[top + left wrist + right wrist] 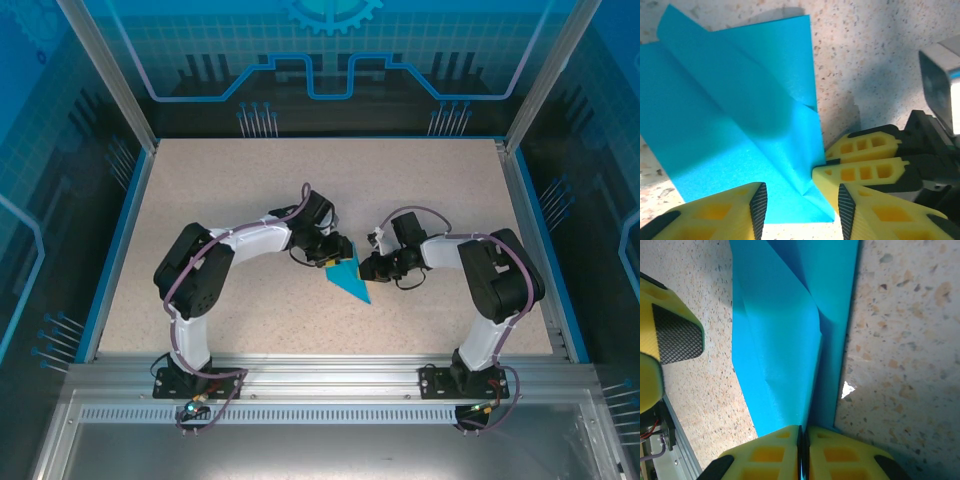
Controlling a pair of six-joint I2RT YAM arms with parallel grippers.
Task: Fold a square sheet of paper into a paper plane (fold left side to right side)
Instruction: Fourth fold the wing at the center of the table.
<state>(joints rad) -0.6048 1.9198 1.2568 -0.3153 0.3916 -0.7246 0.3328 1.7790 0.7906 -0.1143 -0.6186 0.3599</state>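
The square sheet of paper (350, 279) is bright cyan and lies creased into a pointed shape at the table's middle, tip toward the near right. In the left wrist view the paper (735, 130) shows diagonal folds and a raised flap. My left gripper (800, 210) is open, its fingers standing either side of the paper's far end. My right gripper (804, 440) is shut on an upright fold of the paper (775, 340). Its yellow fingers (865, 160) touch the paper's right edge in the left wrist view. In the top view the two grippers (335, 254) (370, 267) meet over the paper's wide end.
The speckled beige tabletop (250, 180) has a blue rim (118, 240) and aluminium posts (110, 70) at its corners. A metal rail (330, 375) runs along the near edge by the arm bases. One left fingertip pad (675, 335) stands close beside the paper in the right wrist view.
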